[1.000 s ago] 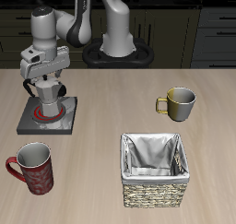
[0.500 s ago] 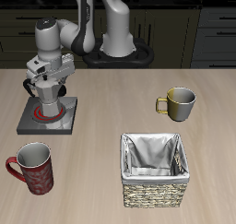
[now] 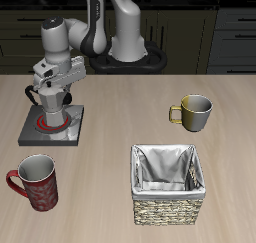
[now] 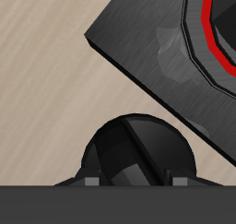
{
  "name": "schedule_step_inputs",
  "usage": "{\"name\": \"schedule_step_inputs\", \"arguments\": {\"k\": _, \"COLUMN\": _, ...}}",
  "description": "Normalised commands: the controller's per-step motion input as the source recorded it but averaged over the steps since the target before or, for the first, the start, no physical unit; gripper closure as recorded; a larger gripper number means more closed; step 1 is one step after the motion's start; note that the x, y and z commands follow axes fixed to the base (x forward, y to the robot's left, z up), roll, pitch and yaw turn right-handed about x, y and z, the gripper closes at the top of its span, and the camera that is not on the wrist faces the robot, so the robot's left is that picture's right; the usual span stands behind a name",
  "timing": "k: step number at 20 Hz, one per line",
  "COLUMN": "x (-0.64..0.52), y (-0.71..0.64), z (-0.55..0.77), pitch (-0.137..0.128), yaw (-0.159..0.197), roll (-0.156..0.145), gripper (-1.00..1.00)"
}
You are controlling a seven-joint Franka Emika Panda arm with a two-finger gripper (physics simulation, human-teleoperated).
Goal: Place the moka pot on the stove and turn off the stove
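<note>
The stove (image 3: 30,135) is a dark plate whose ring (image 3: 42,120) glows red. On the ring, in front of my hand, stands the silver moka pot (image 3: 54,114), mostly in plain view. My gripper (image 3: 58,104) hangs behind the plate. In the wrist view the stove (image 4: 138,43) shows a corner and part of the red ring (image 4: 205,29). The black round knob (image 4: 138,154) lies just under my gripper (image 4: 130,182). Only the finger ends show there, and they stand apart with nothing pinched between them.
An olive-gold mug (image 3: 194,112) stands farther along the table. A woven basket with a grey lining (image 3: 168,183) sits near the front edge. A red patterned mug (image 3: 35,181) stands in front of the stove.
My hand has shifted sideways and a little back, away from the ring's middle. The pot and the red glow are unchanged.
</note>
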Motion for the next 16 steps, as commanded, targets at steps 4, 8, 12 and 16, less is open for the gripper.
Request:
{"name": "schedule_step_inputs", "arguments": {"k": 4, "x": -0.06, "y": -0.14, "z": 0.27, "pitch": -0.038, "yaw": -0.046, "roll": -0.037, "gripper": 1.00}}
{"name": "schedule_step_inputs", "arguments": {"k": 8, "x": -0.04, "y": -0.14, "z": 0.10, "pitch": -0.017, "yaw": 0.003, "roll": -0.022, "gripper": 1.00}}
{"name": "schedule_step_inputs", "arguments": {"k": 12, "x": 0.04, "y": -0.13, "z": -0.11, "pitch": 0.025, "yaw": -0.028, "roll": -0.033, "gripper": 1.00}}
{"name": "schedule_step_inputs", "arguments": {"k": 16, "x": 0.05, "y": 0.01, "z": -0.07, "pitch": 0.014, "yaw": -0.083, "roll": -0.019, "gripper": 1.00}}
